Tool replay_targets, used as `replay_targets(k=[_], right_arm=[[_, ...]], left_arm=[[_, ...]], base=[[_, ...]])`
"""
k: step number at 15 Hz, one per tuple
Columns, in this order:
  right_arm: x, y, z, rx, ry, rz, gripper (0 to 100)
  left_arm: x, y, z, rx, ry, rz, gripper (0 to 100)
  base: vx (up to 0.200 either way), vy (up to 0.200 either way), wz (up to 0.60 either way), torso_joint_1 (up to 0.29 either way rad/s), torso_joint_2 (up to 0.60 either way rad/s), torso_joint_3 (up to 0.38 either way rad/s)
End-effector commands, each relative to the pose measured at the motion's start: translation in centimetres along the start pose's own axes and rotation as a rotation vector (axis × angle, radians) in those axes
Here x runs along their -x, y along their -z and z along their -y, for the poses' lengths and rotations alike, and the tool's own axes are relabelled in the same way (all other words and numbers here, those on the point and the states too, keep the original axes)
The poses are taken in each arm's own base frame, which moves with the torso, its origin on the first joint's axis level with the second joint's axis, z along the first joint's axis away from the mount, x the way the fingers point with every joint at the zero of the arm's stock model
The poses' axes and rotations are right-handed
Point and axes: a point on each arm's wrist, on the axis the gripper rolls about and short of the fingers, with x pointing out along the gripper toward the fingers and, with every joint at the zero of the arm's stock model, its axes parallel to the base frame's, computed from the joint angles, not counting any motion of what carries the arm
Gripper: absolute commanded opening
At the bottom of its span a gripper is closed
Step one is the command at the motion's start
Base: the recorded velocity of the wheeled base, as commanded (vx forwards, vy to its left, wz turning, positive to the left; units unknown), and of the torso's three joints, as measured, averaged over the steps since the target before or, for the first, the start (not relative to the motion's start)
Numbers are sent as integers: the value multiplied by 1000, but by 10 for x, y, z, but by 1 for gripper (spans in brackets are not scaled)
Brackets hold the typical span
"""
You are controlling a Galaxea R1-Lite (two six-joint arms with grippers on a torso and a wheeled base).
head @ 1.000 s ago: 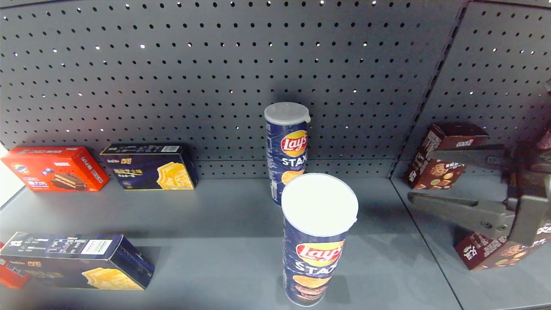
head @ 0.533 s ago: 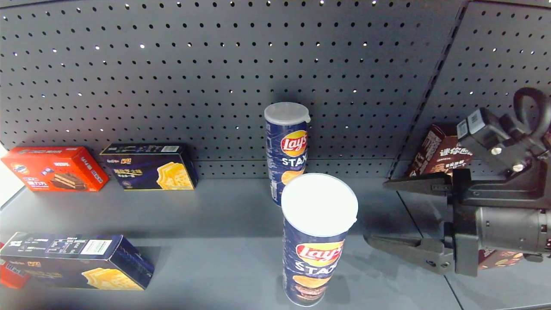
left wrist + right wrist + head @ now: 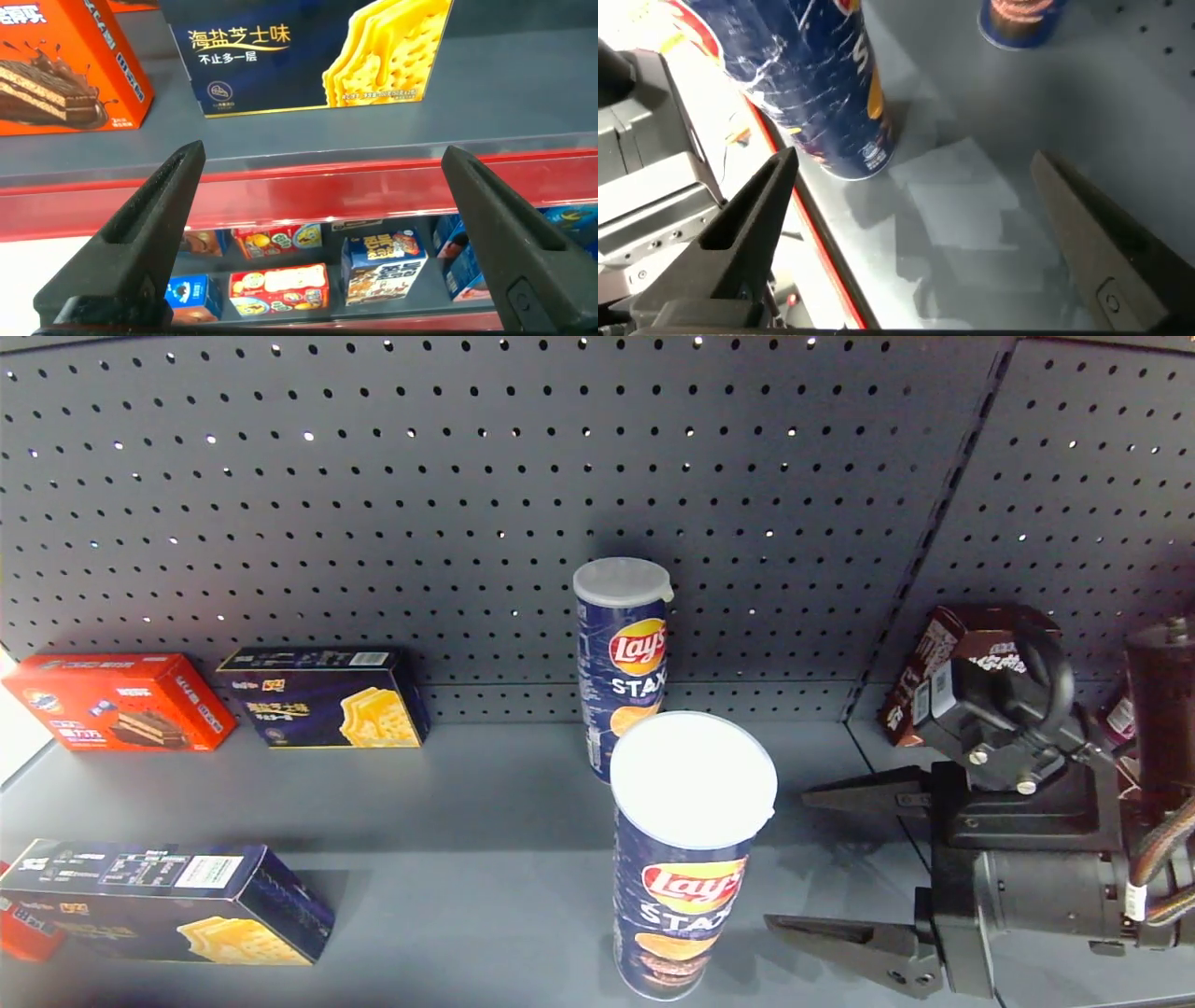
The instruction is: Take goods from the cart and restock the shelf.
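Starting nearest: how does the right arm sit?

It comes in from the right, lying about level over the shelf, with its black wrist housing behind and the right pincer pointing at the front chip can.

What state is the pincer in?

It is spread wide and holds nothing. Its two dark, wedge-shaped fingers taper to blunt tips. The nearer tip is just beside the can's lower part, apart from it.

And the can itself?

It stands upright near the shelf's front edge. It is a tall cylinder in a glossy dark blue wrap with a flat white lid.

And the left arm?

The left pincer is level with the shelf's glossy red front rail. Its fingers are wide apart too, and empty. Just past the rail lie an orange wafer box and a dark blue cracker box, both printed cardboard. Under the rail, small cartons stand on a lower shelf.

What is farther in?

The second chip can stands upright straight behind the first, close to the back panel, and has a cloudy plastic lid. The panel is matte grey metal, punched with rows of round holes. To the left along it lie a second cracker box and a red wafer box, side by side. To the right, past the slanted divider, a brown carton stands tilted behind the wrist.
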Motion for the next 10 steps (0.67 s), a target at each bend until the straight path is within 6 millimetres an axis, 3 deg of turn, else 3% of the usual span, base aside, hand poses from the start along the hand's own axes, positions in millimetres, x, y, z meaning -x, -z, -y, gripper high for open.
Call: replay_targets(k=[1,10], right_arm=[[-10,3,2,-7,-7,-27,100],[-27,7,4,-8,-23,-73,100]], left_arm=[[0,0,0,0,0,-3,100],[0,0,0,2,-1,-3,100]], base=[[0,0,0,0,0,0],[0,0,0,0,0,0]])
